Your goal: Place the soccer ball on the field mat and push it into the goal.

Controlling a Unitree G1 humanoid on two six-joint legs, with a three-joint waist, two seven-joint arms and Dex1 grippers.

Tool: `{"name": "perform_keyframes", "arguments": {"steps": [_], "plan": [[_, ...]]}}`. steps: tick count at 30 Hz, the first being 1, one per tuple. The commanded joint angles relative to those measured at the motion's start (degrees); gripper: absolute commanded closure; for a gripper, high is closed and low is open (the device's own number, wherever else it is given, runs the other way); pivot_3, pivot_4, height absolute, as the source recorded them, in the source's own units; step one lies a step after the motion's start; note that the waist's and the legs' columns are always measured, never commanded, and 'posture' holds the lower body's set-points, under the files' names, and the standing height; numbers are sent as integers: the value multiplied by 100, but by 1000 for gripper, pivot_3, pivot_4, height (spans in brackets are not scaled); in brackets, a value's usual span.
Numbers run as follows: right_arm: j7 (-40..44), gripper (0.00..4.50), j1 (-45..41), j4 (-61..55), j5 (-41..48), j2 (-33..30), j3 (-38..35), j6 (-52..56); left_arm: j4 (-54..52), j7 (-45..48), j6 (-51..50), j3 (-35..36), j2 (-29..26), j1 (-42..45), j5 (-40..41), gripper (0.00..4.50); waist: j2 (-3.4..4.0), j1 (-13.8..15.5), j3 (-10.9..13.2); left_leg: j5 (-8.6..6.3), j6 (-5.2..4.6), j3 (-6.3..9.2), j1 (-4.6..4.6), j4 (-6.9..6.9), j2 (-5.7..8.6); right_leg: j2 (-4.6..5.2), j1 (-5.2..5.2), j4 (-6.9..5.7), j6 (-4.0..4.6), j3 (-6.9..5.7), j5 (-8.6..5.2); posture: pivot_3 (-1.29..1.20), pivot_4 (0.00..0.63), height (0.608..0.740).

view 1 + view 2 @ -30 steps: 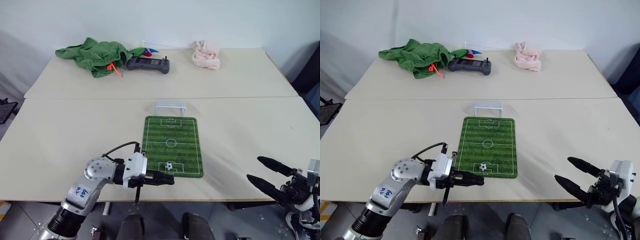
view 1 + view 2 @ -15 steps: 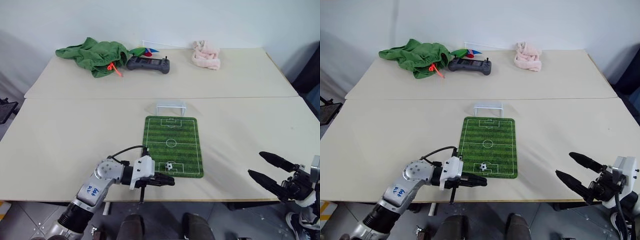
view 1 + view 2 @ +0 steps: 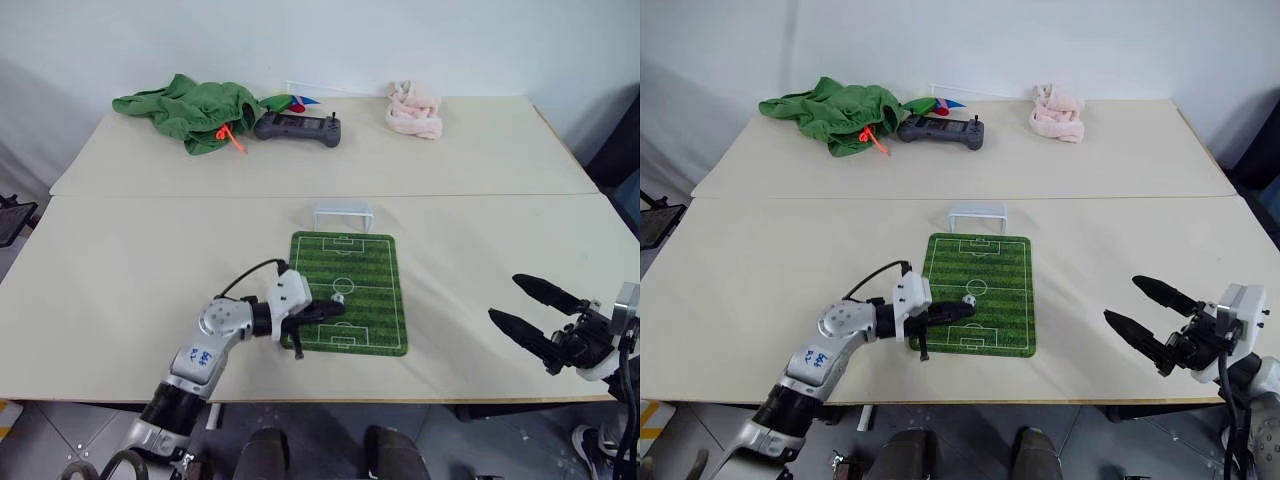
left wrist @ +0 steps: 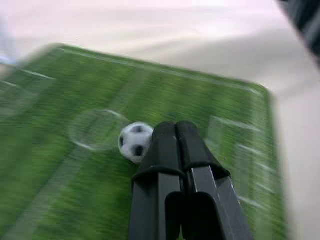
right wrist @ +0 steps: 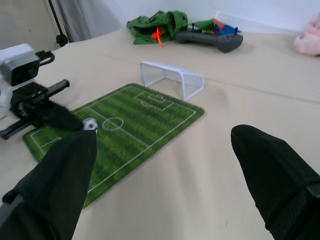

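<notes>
Since a second ago, when the soccer ball [image 3: 338,298] lay in the near penalty box, it has been pushed up the field mat [image 3: 375,262] to beside the centre circle, closer to the goal [image 3: 342,214]. It is touched by the pinched-shut, empty left hand [image 3: 337,309]; the right hand [image 3: 530,309] is held wide, empty.

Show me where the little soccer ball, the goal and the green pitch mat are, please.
soccer ball [image 3: 339,298]: left eye view, middle of the ball.
goal [image 3: 343,209]: left eye view, white crossbar.
field mat [image 3: 375,290]: left eye view, bare right half of the pitch.
</notes>
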State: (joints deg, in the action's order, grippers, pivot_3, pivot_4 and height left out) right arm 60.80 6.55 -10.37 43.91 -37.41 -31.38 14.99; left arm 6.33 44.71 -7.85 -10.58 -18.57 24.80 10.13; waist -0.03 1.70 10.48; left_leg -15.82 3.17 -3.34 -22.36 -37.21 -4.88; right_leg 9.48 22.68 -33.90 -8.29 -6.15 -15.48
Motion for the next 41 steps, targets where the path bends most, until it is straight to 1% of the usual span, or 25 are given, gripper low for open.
{"name": "perform_keyframes", "arguments": {"steps": [1, 7, 12, 22, 24, 27, 31, 34, 36, 37, 38, 39, 40, 41], "plan": [[-192, 0, -291, 169, 2, 50, -25, -106, 178, -239, 165, 254, 62, 264, -18, 4487, 1, -12, -1, 0, 0, 0, 2, 2, 0, 0, -1, 0, -1, 0, 1, 0, 150, 740], [-181, 0, -559, 448, -199, 71, 194, -224, 630, -218, 350, 350, 19, 528, -87, 4487, 1, -19, -1, 1, 2, -9, 3, 13, 0, -1, 3, 2, -2, 0, 1, 0, 150, 740], [-137, 0, -580, 443, -260, 40, 272, -226, 944, -225, 557, 424, 11, 712, -140, 4487, 1, -5, -1, 1, 1, -15, 2, 4, 0, -1, 3, 3, -8, 4, 5, 0, 150, 740], [-133, 0, -655, 439, -271, -94, 264, -140, 911, -32, 491, 1014, -211, 826, 268, 4487, 1, -26, 0, 1, 1, -17, 3, 7, 0, -1, 5, 3, -9, 6, 5, 0, 150, 740], [-106, 0, -663, 446, -286, -148, 264, -139, 763, 5, 351, 1189, -327, 748, 419, 4487, 1, -28, 0, 1, 1, -18, 3, 7, 0, -1, 5, 2, -10, 7, 5, 0, 150, 740], [-106, 0, -653, 428, -243, -196, 240, -102, 270, 259, -120, 1365, -532, 445, 823, 4487, 1, -44, -1, 1, 1, -18, 4, 12, -1, -1, 6, 3, -10, 8, 5, 0, 150, 740], [-23, 0, -634, 452, -240, -275, 246, -56, -323, 667, -678, 1612, -1101, -154, 1223, 4487, 1, -46, 0, 1, 1, -23, 4, 13, -1, -1, 8, 2, -10, 11, 5, 0, 150, 740], [20, 0, -675, 504, -240, -335, 263, -25, -466, 975, -811, 1788, -1476, -455, 1412, 4487, 0, -33, 0, 0, 0, -24, 4, 10, -2, -1, 10, 1, -9, 12, 5, 0, 150, 740], [88, 0, -770, 590, -268, -402, 322, 13, -451, 984, -1098, 1975, -1778, -609, 1473, 4487, 0, -25, 0, 0, 0, -24, 4, 10, -2, -1, 10, 1, -7, 13, 6, 0, 150, 740], [113, 0, -819, 634, -282, -427, 344, 25, -444, 709, -1081, 2031, -1835, -633, 1293, 4487, 0, -31, 0, -1, 0, -24, 4, 10, -2, -1, 10, 2, -6, 13, 7, 0, 150, 740], [137, 0, -875, 685, -291, -448, 363, 40, -415, 447, -851, 2035, -1862, -643, 1018, 4487, 0, -30, 0, -1, -1, -24, 5, 11, -2, -1, 10, 3, -6, 13, 7, 0, 150, 740], [152, 0, -918, 717, -297, -457, 375, 50, -455, 500, -887, 2071, -1883, -673, 1101, 4487, 0, -27, 0, -2, -2, -24, 5, 12, -2, -1, 11, 3, -6, 14, 7, 0, 150, 740], [160, 0, -967, 753, -305, -466, 392, 61, -519, 776, -1031, 2123, -1929, -726, 1373, 4487, 0, -27, 0, -2, -2, -24, 4, 13, -2, -1, 11, 3, -6, 14, 7, 0, 150, 740], [186, 0, -1031, 803, -318, -483, 426, 70, -506, 970, -827, 2128, -2022, -837, 1345, 4487, 0, -27, 0, -2, -2, -24, 4, 13, -2, -1, 11, 3, -6, 14, 7, 0, 150, 740]]}}
